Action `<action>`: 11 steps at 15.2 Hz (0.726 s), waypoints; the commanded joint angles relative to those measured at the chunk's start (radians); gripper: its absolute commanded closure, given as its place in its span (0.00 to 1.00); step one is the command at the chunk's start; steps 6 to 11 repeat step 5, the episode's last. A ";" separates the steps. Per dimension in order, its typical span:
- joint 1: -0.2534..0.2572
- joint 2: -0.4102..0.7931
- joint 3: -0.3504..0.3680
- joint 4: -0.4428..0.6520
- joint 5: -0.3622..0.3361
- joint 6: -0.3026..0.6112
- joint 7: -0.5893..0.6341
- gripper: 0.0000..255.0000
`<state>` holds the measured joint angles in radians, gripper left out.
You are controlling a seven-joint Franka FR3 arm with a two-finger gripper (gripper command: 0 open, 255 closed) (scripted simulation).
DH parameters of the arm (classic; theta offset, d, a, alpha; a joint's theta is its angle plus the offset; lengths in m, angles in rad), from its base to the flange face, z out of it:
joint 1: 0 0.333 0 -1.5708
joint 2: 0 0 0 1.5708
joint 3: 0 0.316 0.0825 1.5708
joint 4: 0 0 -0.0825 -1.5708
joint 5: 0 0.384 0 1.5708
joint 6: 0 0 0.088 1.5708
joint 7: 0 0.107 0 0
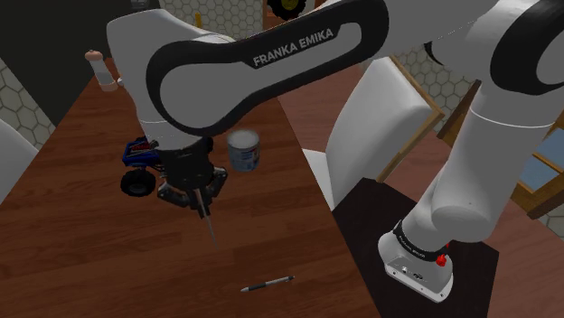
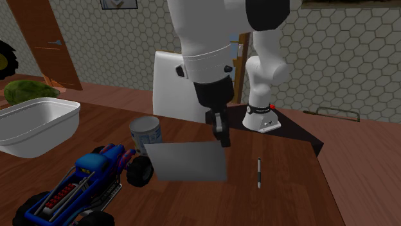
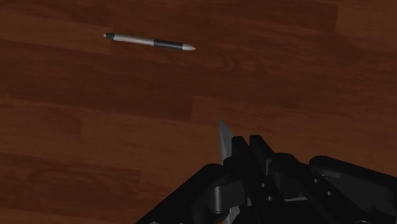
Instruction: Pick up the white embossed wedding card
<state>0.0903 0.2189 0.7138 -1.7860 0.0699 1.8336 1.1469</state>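
The card (image 2: 186,160) is drawn as a plain grey sheet. It hangs on edge from its upper corner, clasped in my black gripper (image 2: 222,137), which is shut on it. In the shoulder view the card (image 1: 209,223) is a thin sliver pointing down from the gripper (image 1: 200,199) over the dark wooden table (image 1: 108,262). In the wrist view just its edge (image 3: 223,141) sticks out beside the closed fingers (image 3: 257,149) of the gripper (image 3: 248,144). I cannot tell whether its lower edge touches the wood.
A blue toy monster truck (image 2: 83,183) stands close beside the card, with a metal can (image 2: 146,131) behind it. A pen (image 2: 258,173) lies on the table toward the stand. A white tub (image 2: 38,125) and a white chair (image 2: 173,83) border the table.
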 commanded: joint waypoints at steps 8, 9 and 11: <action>-0.002 -0.014 0.003 0.042 0.008 -0.054 0.003 1.00; -0.002 -0.014 0.003 0.042 0.008 -0.054 0.003 1.00; -0.002 -0.014 0.003 0.042 0.008 -0.054 0.003 1.00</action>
